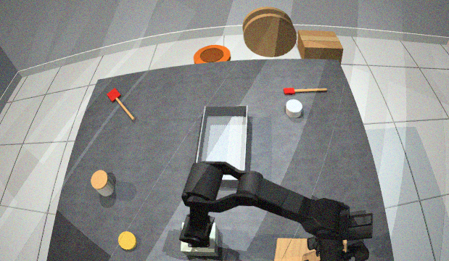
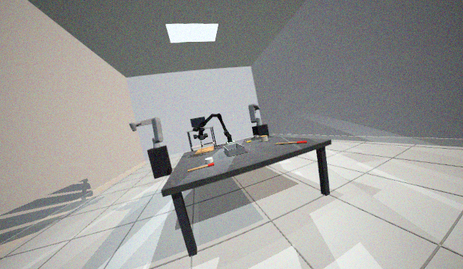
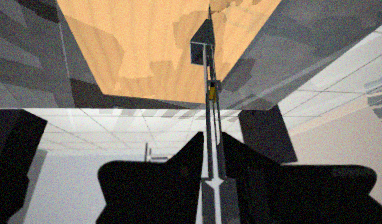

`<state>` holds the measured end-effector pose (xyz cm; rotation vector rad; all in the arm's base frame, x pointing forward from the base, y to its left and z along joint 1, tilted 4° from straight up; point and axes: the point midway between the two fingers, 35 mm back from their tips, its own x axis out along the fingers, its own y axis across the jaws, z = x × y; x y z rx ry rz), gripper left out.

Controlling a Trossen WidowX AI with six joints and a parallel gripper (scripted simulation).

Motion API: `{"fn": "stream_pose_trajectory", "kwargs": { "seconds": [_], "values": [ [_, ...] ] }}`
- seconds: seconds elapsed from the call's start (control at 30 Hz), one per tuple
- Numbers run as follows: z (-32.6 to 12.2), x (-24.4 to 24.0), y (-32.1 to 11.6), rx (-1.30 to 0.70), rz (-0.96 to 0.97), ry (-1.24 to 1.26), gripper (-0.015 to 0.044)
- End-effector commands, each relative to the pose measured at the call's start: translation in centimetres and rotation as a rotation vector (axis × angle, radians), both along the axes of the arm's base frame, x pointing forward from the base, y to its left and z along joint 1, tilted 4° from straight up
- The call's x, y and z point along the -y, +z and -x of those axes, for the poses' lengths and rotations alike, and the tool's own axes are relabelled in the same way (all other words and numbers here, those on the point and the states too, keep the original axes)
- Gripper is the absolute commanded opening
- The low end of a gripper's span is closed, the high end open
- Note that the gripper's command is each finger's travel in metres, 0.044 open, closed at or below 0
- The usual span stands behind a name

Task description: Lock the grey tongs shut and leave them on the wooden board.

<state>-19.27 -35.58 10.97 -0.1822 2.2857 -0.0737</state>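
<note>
In the wrist view, my gripper point(image 3: 211, 136) is shut on the grey tongs point(image 3: 197, 53). The tongs' arms lie nearly together, run out between my fingertips and end in a dark block at the far end; a small yellow part shows between them. Whether the lock holds cannot be told. The wooden board point(image 3: 142, 40) point(image 1: 287, 251) point(image 2: 205, 150) lies beyond and below the tongs. Any contact between tongs and board cannot be made out. In the top view my wrist covers the board's right part and hides the fingers. The roasting tin point(image 1: 225, 111) point(image 2: 236, 152) holds no tongs.
My arm passes over the near end of the tin. A white cylinder point(image 1: 294, 109) and a red-headed brush point(image 1: 289, 90) are at the back right. Another red-headed brush point(image 1: 114, 95), a tan-topped cylinder point(image 1: 99, 180) and a yellow disc point(image 1: 127, 241) are on the left.
</note>
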Motion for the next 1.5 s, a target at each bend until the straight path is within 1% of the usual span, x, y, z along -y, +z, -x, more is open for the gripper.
{"fn": "stream_pose_trajectory", "kwargs": {
  "seconds": [0.0,0.53,1.47],
  "values": [
    [-0.2,-0.4,0.5,-0.065,0.027,-0.021,-0.0150],
    [-0.9,-3.6,0.5,-0.438,-0.046,-0.051,-0.0150],
    [-0.9,-3.7,0.5,-0.442,-0.046,-0.051,-0.0150]
  ]
}}
